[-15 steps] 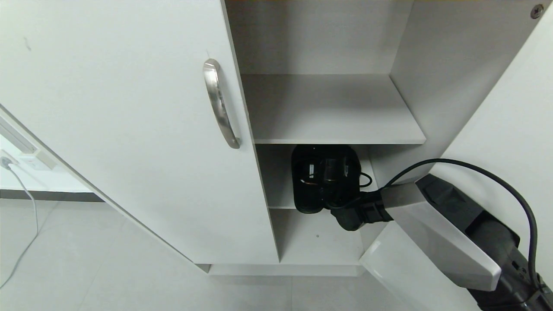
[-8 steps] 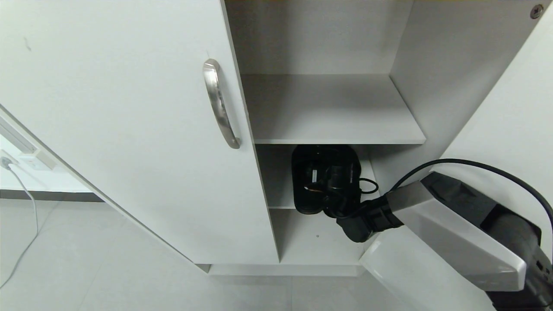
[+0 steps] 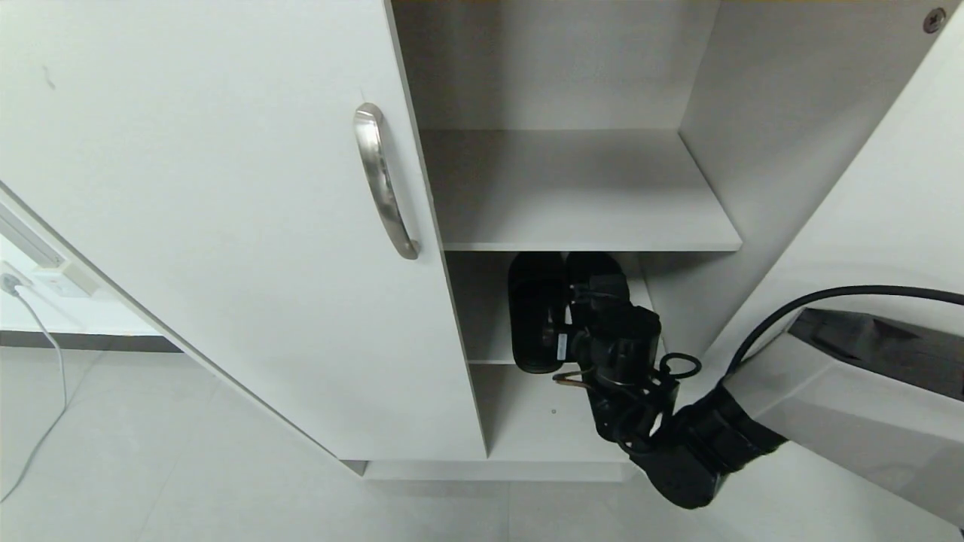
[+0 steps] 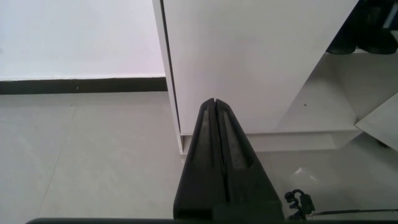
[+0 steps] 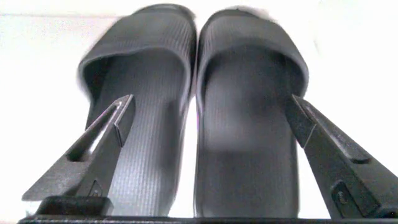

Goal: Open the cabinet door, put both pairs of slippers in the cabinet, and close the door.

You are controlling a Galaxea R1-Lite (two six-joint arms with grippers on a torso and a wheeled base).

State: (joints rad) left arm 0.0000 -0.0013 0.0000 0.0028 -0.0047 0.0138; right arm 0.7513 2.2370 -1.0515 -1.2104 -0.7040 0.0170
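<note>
A pair of black slippers (image 3: 536,312) lies side by side on the cabinet's middle shelf (image 3: 489,354), toes toward the back. In the right wrist view the slippers (image 5: 249,143) sit just beyond my right gripper (image 5: 211,99), which is open wide, one finger (image 5: 99,149) to either side and nothing held. In the head view my right gripper (image 3: 584,301) is at the shelf's front edge, partly covering the right slipper. My left gripper (image 4: 214,124) hangs shut and empty above the floor, in front of the cabinet's closed left door (image 4: 249,56).
The left door (image 3: 226,188) with its metal handle (image 3: 384,181) is closed; the right door (image 3: 889,196) stands open beside my right arm. An upper shelf (image 3: 572,188) and the bottom shelf (image 3: 550,414) are in view. A wall socket (image 3: 11,282) with a cable is far left.
My right arm has drawn back out of the middle shelf toward me. The slippers stay on the shelf.
</note>
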